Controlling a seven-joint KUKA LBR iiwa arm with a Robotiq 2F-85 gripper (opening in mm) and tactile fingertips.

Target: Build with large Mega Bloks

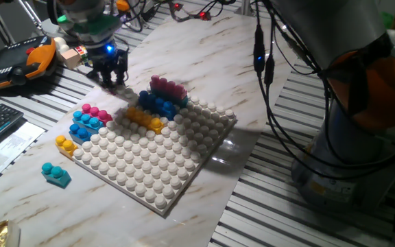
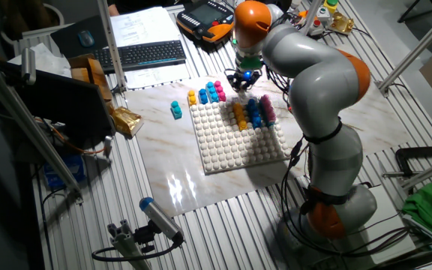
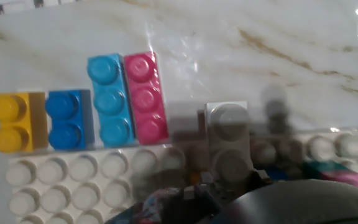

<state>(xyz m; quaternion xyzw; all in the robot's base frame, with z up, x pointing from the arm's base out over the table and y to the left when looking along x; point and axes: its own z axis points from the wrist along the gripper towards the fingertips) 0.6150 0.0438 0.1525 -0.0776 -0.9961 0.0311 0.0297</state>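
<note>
The build looks partly done: a yellow-orange brick [image 1: 145, 118], a blue brick [image 1: 158, 105] and a pink brick [image 1: 168, 88] already sit at the far edge of the white baseplate [image 1: 149, 165], while four loose bricks [image 1: 82, 127] lie in a row on the desk [image 1: 204, 48] just beside the plate and a teal brick [image 1: 56, 174] lies apart, so most pieces seem left to place. The tool [image 1: 110, 74] hovers beyond the plate's far edge near the placed bricks; it seems clenched on a white brick. The hand and fixed views show the row's order, yellow, blue, light blue, pink; the fixed views alone show the teal brick clearly.
</note>
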